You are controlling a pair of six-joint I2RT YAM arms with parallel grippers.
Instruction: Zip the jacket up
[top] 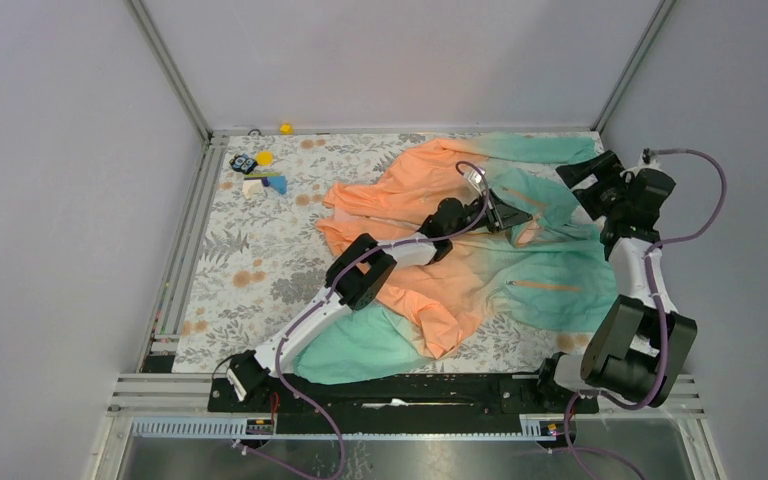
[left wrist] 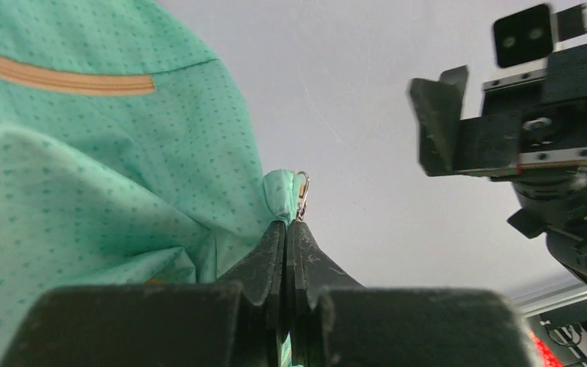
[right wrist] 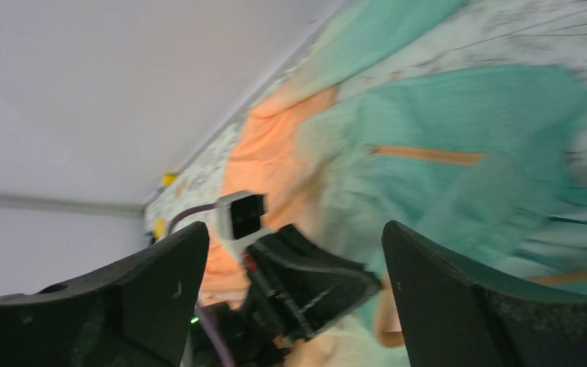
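Observation:
The jacket [top: 440, 260] lies spread on the table, orange at the back and mint-teal to the right and front. My left gripper [top: 526, 217] is over its middle, shut on a fold of teal fabric [left wrist: 279, 191] with a small metal zipper pull [left wrist: 303, 196] beside the fingertips. An orange pocket zipper [left wrist: 61, 76] shows in the left wrist view. My right gripper [top: 574, 172] hovers just right of the left one, with its jaws wide open and nothing between them. In the right wrist view, my right gripper [right wrist: 294, 229] frames the left gripper [right wrist: 313, 283] over blurred jacket cloth [right wrist: 458, 115].
Small coloured toys [top: 258, 172] lie at the back left on the floral tablecloth [top: 250, 270]. A yellow piece [top: 285, 128] sits by the back rail. Grey walls and metal frame posts enclose the table on three sides.

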